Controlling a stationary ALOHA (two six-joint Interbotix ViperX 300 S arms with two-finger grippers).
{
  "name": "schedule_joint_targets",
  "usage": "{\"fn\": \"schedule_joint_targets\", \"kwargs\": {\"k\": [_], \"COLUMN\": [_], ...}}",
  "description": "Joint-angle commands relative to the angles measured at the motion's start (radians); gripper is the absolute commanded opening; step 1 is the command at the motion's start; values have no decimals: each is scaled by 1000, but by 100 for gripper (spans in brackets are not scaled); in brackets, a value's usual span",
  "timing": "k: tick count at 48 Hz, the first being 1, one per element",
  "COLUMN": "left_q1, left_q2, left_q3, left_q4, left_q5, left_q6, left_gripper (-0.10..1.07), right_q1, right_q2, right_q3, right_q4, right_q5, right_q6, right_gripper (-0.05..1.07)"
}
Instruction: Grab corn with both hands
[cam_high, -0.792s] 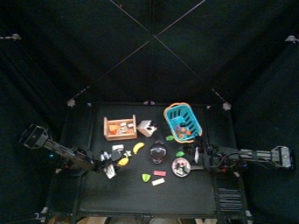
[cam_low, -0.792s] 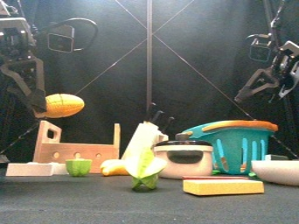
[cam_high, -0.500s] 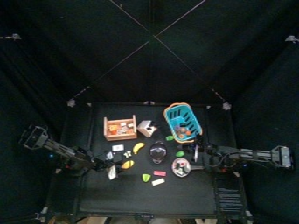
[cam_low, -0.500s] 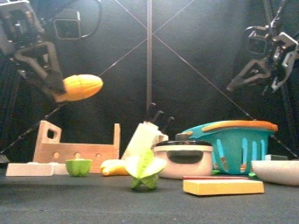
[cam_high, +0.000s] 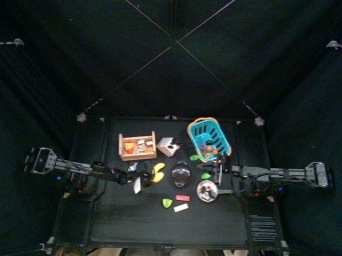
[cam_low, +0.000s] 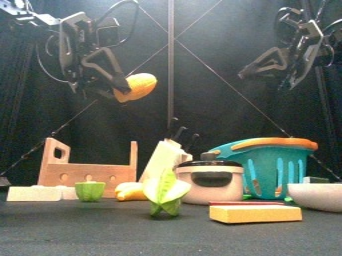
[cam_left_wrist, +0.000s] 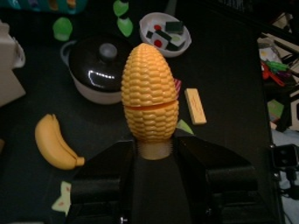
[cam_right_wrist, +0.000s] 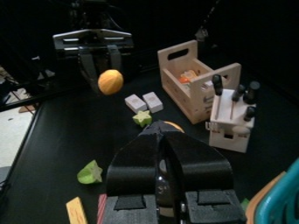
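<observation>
The left gripper (cam_low: 104, 82) is raised high above the table and clamps the base of the corn (cam_low: 135, 87). In the front view the cob is well clear of everything on the table, tilted, with its tip pointing toward the middle. In the left wrist view the corn (cam_left_wrist: 155, 92) stands out straight from between the two jaws, which press against its lower end.

The right gripper (cam_low: 274, 62) is also raised, on the opposite side, well apart from the corn. In the right wrist view its jaws are brought together with nothing between them, and the corn (cam_right_wrist: 110, 82) shows some way ahead of them, hanging from the left gripper (cam_right_wrist: 98, 54).

Items on the table below, as seen from the front:
- a wooden rack (cam_low: 83, 172) at the left
- a small green star fruit half in front of the rack
- a banana (cam_low: 131, 190) beside the star fruit half
- a lidded pot (cam_low: 211, 182) near the middle
- a blue basket (cam_low: 274, 165) with an orange handle, right of the pot
- a yellow block (cam_low: 255, 213) lying at the front
</observation>
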Motion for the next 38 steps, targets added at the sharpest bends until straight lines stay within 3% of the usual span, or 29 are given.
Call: {"fn": "schedule_joint_targets", "kwargs": {"k": [1, 5, 24, 38], "left_q1": [15, 20, 41, 41], "left_q2": [35, 78, 218, 268], "left_q3": [-66, -101, -230, -279], "left_q4": [35, 63, 126, 144], "left_q5": [-12, -6, -6, -12], "left_q6": [9, 17, 26, 28], "left_gripper": [59, 58, 56, 41], "right_q1": [20, 34, 81, 83], "right_q2": [32, 55, 186, 282], "right_q3": [-38, -51, -98, -153], "right_q4": [-2, -2, 23, 23], "right_q5": [-46, -63, -107, -110], "right_q6": [-2, -2, 0, 0], "right_gripper": [3, 9, 62, 78]}}
